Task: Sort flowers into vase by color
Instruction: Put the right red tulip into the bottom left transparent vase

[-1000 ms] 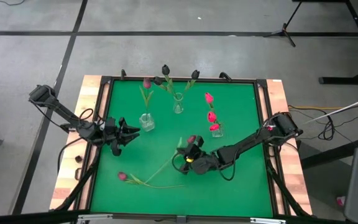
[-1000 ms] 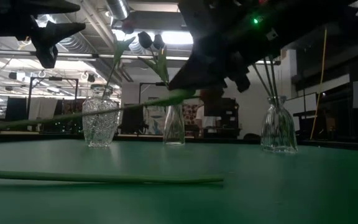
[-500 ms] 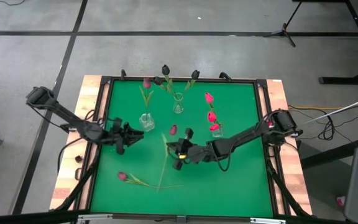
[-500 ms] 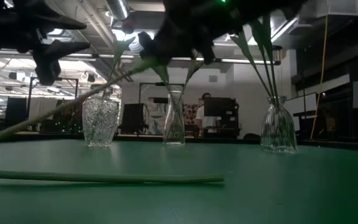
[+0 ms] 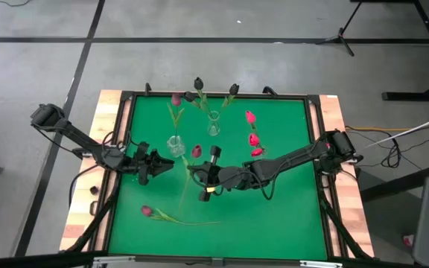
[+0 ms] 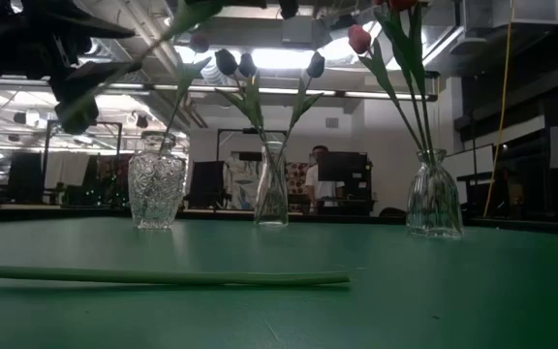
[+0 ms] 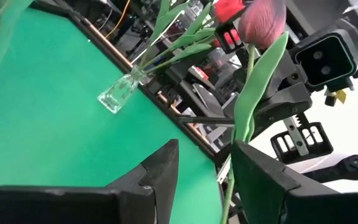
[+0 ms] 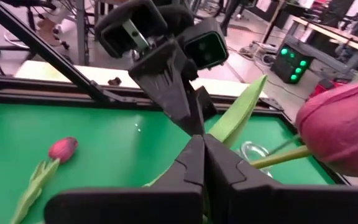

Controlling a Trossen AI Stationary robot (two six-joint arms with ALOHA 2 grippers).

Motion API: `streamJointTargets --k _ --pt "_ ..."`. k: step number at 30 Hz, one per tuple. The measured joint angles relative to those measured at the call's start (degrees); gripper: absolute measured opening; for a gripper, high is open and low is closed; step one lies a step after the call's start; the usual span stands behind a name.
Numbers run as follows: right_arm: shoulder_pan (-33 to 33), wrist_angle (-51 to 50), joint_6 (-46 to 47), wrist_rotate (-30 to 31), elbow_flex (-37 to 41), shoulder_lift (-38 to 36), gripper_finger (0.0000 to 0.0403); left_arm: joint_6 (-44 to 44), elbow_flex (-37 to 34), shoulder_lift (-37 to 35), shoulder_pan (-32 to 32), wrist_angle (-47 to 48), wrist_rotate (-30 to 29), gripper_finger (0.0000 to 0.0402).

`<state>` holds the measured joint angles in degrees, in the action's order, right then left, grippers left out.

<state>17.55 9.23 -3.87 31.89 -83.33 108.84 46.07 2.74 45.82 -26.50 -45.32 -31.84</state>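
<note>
Tulip w/ dull magenta head (image 5: 196, 151) is held off the green mat (image 5: 289, 216) by the right gripper (image 5: 205, 176), fingers clamped tight on its stem near mat centre; its head is seen just beside the leftmost glass vase (image 5: 174, 144). Left gripper (image 5: 164, 158) is held just left of that vase, fingers parted, nothing gripped. One magenta tulip is seen in that vase, near-black tulips (image 5: 198, 83) in the middle vase (image 5: 213, 124), bright pink-red tulips (image 5: 253, 139) in the right vase (image 6: 434, 206). Another magenta tulip (image 5: 147, 211) is left lying flat on the mat at front-left, apart from both grippers.
</note>
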Motion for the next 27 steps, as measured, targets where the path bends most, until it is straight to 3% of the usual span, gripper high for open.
streamJointTargets --k 5,13,18,27 --pt "-1.2 0.8 -0.6 -3.5 -0.4 0.0 0.0000 -2.9 0.3 0.0 0.0 -0.5 0.4 0.0144" --pt "-2.7 1.7 -0.7 -5.6 -0.4 0.0 0.0000 -11.7 7.8 4.1 0.0 2.4 5.1 0.0144" --pt "-2.6 1.8 -0.7 -6.1 -0.4 0.0 0.0000 -10.9 12.2 10.0 1.4 8.4 5.3 0.0144" --pt "-2.6 1.6 -0.7 -7.2 -0.4 0.0 0.0000 -10.2 15.2 15.8 4.2 8.2 9.5 0.0144"
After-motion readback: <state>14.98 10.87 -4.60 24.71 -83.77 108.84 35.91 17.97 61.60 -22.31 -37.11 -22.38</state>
